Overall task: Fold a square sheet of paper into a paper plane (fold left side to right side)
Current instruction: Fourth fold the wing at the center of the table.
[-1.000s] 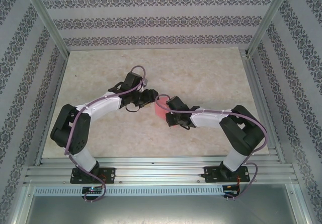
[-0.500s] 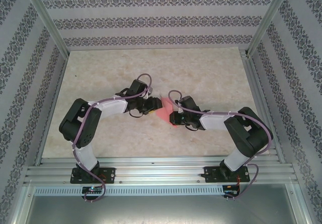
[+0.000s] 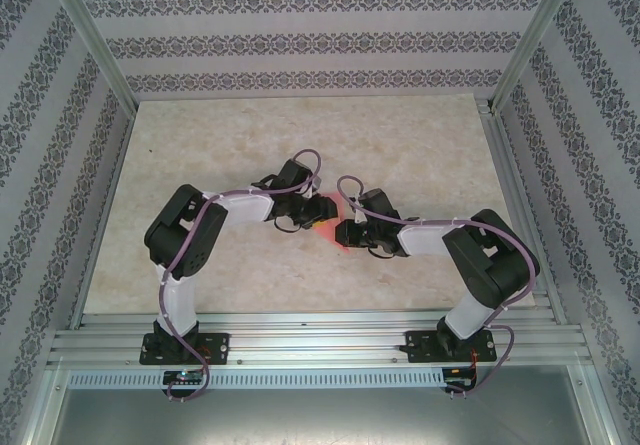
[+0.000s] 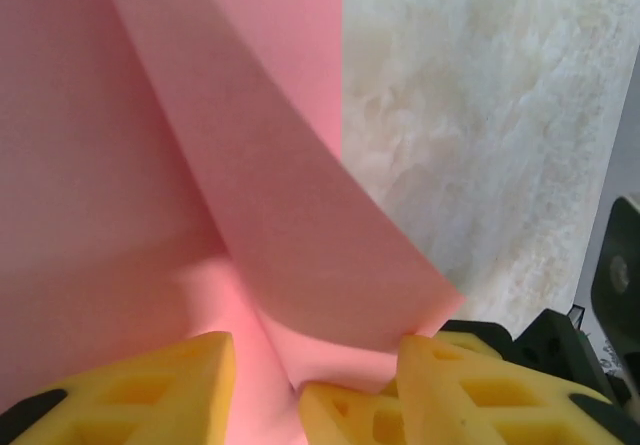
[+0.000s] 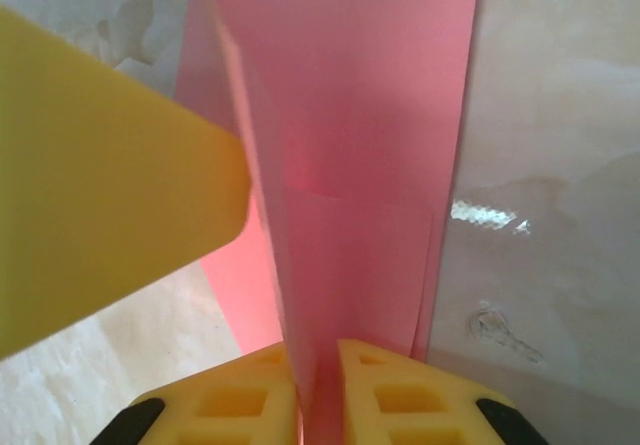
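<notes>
Two arms and one square sheet of paper (image 3: 326, 229) meet at the middle of the pale marbled surface (image 3: 400, 145) in the overhead view, the left tool (image 3: 308, 211) and the right tool (image 3: 347, 233) closing in on the sheet from either side. The salmon-pink sheet is small here, partly covered by both tools. From the left wrist, the left tool (image 4: 315, 365) stands released, its yellow fingers (image 4: 150, 390) spread apart with pink paper lying in the gap; the sheet (image 4: 150, 165) is plain and unmarked, one flap raised and curling over the flat part, its straight edge running against the bare surface (image 4: 480, 115). From the right wrist, the right tool (image 5: 318, 365) is slightly open at the sheet (image 5: 350, 115), its two yellow fingers (image 5: 400, 400) on either side of a thin upright fold that rises from the paper lying on the surface (image 5: 560, 165). One yellow finger (image 5: 100, 165) of the left tool looms just beside that raised fold.
</notes>
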